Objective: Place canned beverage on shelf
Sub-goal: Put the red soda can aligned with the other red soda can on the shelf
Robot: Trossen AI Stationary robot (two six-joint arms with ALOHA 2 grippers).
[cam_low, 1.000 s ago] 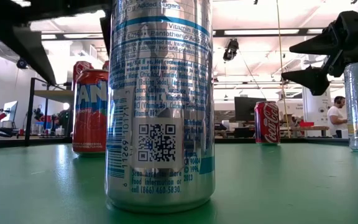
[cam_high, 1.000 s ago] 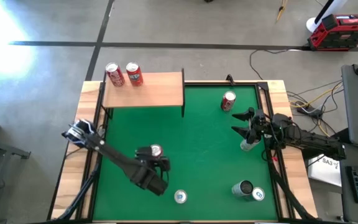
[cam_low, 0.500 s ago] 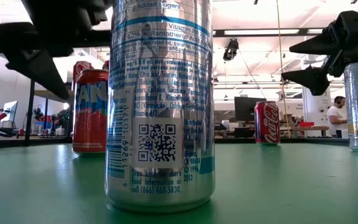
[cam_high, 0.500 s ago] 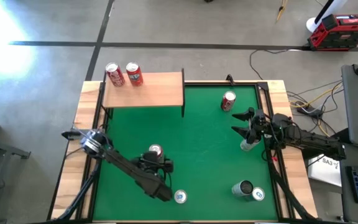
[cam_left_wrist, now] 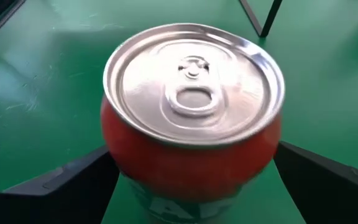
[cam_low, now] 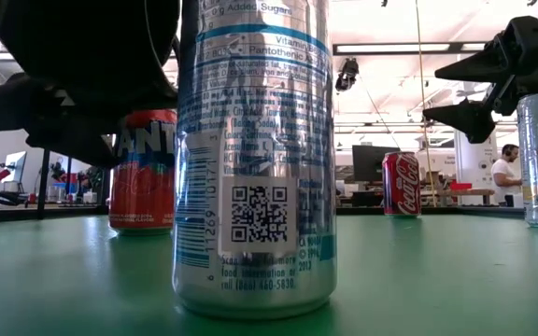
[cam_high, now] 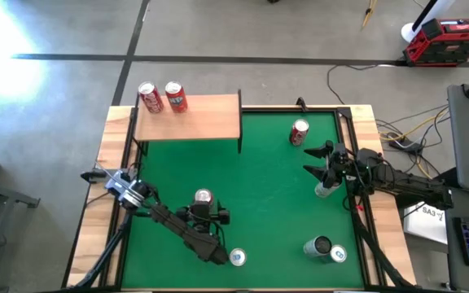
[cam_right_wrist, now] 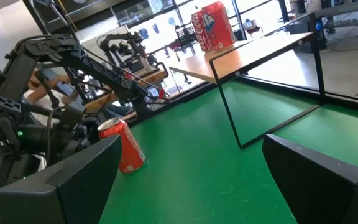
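The left gripper (cam_high: 204,208) hangs low over the green mat (cam_high: 259,195) on the worktop (cam_high: 117,130), its two dark fingers (cam_left_wrist: 55,183) spread wide on either side of an orange soda can (cam_left_wrist: 191,130). The can stands upright between the fingers with a gap on each side, so neither finger touches it. In the low view the same can (cam_low: 148,168) shows partly behind the dark gripper body.

Beyond this gripper, toward the far edge of the worktop, stands the shelf (cam_high: 190,118), a light-wood board on thin black legs. Two red cans (cam_high: 161,98) stand upright side by side at its far left corner.

Close beside the left gripper, toward the near edge, a tall silver can (cam_high: 236,257) stands upright; it fills the low view (cam_low: 255,159).

The right gripper (cam_high: 322,163) hovers at the right side of the mat, fingers (cam_right_wrist: 55,180) spread wide and holding nothing. A pale can (cam_high: 324,190) stands upright just beside it, on the near side. A red cola can (cam_high: 300,132) stands beyond it, toward the far edge. Two more cans (cam_high: 324,249) sit well apart from it, near the front right corner of the mat.
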